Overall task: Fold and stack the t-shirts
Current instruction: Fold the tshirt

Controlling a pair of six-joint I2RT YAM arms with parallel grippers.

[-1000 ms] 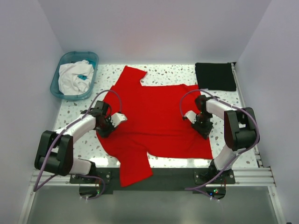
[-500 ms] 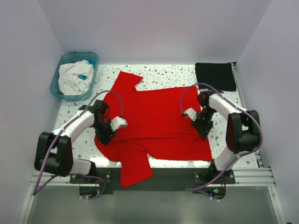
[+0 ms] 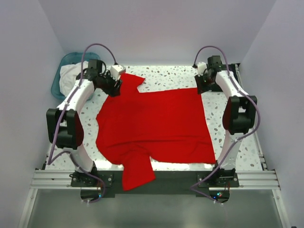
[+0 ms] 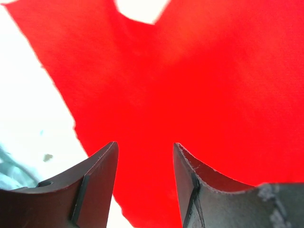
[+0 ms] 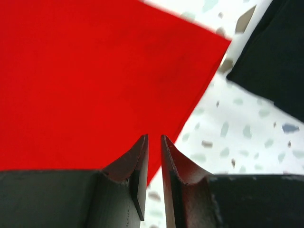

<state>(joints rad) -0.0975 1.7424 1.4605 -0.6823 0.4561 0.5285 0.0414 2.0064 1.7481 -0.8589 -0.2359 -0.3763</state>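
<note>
While the red shirt (image 3: 152,128) lies spread on the counter (image 3: 166,76), the left hand (image 4: 145,148) gapes empty over its far sleeve; the right hand (image 5: 153,137) is narrowed above its far corner, also empty.

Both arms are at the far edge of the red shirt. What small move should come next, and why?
Probably open the right gripper: its jaws look nearly closed but empty above the far right edge of the red shirt, while the left gripper stands open above the cloth and the shirt lies spread flat. Opening it would ready both arms for the fold.
</note>
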